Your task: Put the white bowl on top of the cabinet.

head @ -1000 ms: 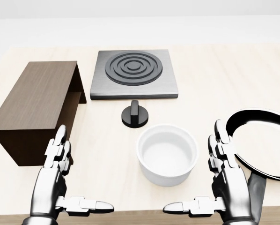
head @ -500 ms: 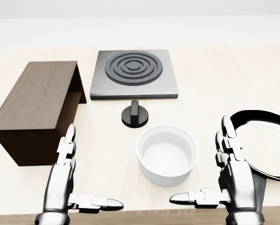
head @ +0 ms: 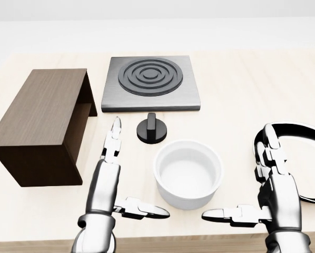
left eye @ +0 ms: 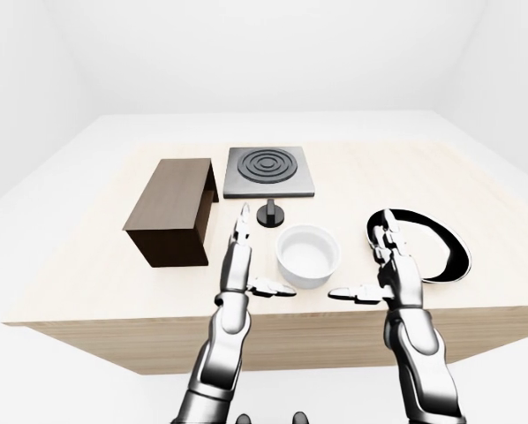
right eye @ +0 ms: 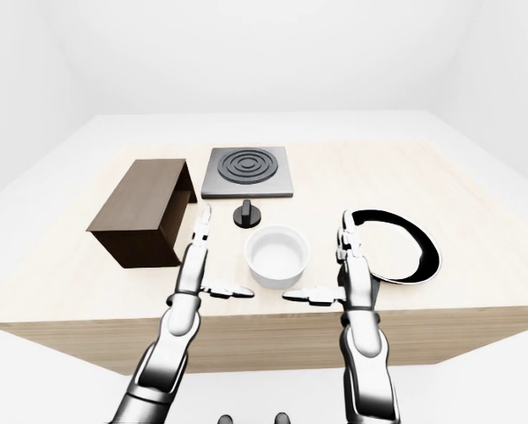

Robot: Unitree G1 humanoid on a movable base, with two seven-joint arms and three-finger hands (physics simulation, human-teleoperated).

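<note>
flanking white bowl (head: 188, 173), open-fingered hands (head: 109, 182)

We see a plain white room: bare white walls (left eye: 264, 53) and a white floor (left eye: 34, 185), evenly lit. A light wooden worktop (left eye: 96, 265) fills the middle, its thick near edge facing us.

light: bright, even, overhead | shadows: faint, soft | glare: none | focus: sharp throughout | edges: undistorted
</note>
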